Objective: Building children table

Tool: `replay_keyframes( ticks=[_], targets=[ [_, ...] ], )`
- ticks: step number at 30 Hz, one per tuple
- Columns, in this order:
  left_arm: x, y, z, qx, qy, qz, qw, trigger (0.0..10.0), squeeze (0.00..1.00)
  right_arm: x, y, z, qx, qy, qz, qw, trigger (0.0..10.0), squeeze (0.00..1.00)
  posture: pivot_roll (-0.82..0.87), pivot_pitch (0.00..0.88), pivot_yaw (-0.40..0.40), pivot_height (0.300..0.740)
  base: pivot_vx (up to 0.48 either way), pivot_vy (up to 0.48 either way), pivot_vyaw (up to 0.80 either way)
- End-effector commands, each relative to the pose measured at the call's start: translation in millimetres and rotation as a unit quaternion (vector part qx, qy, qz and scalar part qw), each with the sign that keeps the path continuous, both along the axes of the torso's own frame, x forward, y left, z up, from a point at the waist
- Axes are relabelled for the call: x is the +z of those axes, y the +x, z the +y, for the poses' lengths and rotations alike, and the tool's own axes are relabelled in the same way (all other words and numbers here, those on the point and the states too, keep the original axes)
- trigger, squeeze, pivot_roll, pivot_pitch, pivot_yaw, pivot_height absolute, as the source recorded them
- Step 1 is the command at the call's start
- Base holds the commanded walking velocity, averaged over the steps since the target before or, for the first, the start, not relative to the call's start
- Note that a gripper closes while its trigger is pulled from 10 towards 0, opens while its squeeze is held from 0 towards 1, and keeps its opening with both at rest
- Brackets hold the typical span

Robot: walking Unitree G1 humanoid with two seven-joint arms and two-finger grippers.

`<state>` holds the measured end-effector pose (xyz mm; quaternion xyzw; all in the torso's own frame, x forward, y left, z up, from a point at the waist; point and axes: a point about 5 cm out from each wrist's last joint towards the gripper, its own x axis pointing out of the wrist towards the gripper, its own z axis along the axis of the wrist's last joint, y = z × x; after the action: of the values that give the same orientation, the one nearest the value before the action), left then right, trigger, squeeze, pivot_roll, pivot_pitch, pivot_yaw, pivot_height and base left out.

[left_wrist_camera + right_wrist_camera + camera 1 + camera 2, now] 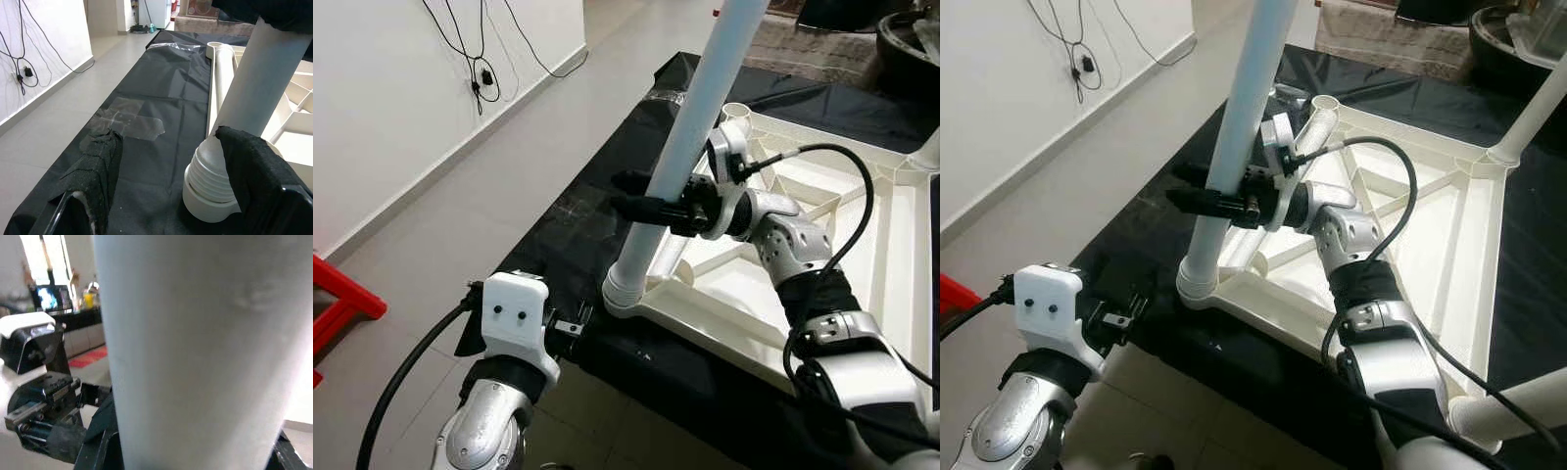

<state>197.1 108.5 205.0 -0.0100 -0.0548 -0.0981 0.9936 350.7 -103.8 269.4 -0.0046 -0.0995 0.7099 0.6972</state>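
Gripping the white leg [690, 137] partway up, the right gripper [641, 196] has its black fingers clamped either side of the tube. That leg stands tilted, its ribbed foot seated in the corner socket [625, 291] of the upturned white tabletop [862, 245]. The tabletop lies ribs-up on a black sheet [597, 186], and this corner sits right at the sheet's near edge, with bare floor [431, 245] just below it. Open floor runs off to the left as far as the white wall [382, 98], where cables [475, 59] hang. A red frame [337, 299] pokes in at the far left edge.

Down low, the left gripper [166, 181] hovers near that same corner, fingers [95, 171] spread apart with nothing between them. In the left wrist view one finger is over the black sheet and the other sits beside the leg's ribbed foot; I can't tell whether it touches. A taped patch [129, 120] shines on the sheet beyond. Another leg [1533, 108] rises at the tabletop's far corner, and a third [1518, 406] stands up from the near right corner.
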Motion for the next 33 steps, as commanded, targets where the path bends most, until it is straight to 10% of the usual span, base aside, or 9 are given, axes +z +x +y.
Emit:
replay_keyframes(
  ticks=[1, 33],
  targets=[
    [-1, -0.8, 0.0, 0.002, 0.007, 0.001, 1.000, 10.0, 0.00, -31, -1.0, 4.5, -0.004, -0.056, 0.043, 0.998, 10.0, 0.00, 0.13, 0.203, -0.042, 0.740, 0.000, 0.000, 0.00],
    [1, 3.5, 0.0, 0.007, 0.007, -0.008, 1.000, 10.0, 0.00, -41, -10.7, 36.1, -0.078, -0.120, 0.017, 0.990, 10.0, 0.00, 0.11, 0.193, -0.045, 0.740, 0.000, 0.000, 0.00]
  ],
)
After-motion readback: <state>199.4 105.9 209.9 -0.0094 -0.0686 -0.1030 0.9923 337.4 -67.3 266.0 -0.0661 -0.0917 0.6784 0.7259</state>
